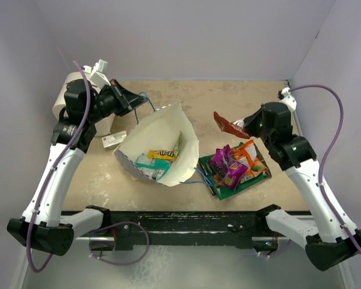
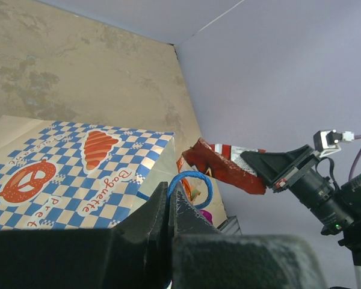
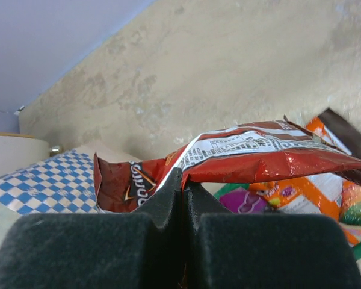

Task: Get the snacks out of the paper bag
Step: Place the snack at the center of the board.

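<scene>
The paper bag (image 1: 168,126) is blue-checked, the packet (image 1: 228,125) red.

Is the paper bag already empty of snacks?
No, the top view shows a yellow packet and a teal packet lying inside the open paper bag.

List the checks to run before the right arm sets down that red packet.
1. Right claw grip on red packet: ok, shut on its edge.
2. Left claw grip on blue cord handle: ok, shut with the loop sticking out.
3. Paper bag mouth open: ok, the white inside shows from above.
4. Red packet over the snack pile: cannot tell; in the top view it shows just beyond the pile.
5. Bag emptied: not ok, packets lie inside.
</scene>
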{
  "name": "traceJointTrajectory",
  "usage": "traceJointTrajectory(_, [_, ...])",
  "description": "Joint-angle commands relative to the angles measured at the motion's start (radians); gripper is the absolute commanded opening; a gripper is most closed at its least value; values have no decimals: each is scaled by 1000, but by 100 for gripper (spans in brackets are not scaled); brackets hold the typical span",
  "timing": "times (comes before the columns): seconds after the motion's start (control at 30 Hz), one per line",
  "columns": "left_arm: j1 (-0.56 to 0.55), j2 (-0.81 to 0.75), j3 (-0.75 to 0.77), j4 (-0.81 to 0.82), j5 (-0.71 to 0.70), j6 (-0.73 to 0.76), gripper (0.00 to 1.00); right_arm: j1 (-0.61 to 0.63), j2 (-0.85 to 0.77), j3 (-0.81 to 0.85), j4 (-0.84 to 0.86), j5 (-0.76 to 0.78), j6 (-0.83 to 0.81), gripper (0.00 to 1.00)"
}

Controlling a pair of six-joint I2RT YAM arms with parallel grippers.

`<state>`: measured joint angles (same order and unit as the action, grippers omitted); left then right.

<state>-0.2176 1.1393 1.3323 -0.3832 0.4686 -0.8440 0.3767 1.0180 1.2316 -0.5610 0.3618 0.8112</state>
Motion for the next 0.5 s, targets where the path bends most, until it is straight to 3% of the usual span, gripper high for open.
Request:
traceJointTrajectory(0.0, [-4,-7,28,42,19,24,0,-26,-60,-97,82,-95,124,0])
traceJointTrajectory(0.47, [-5,-24,6,50,34,14,0,-35,-193,-344,118,-178,189,0])
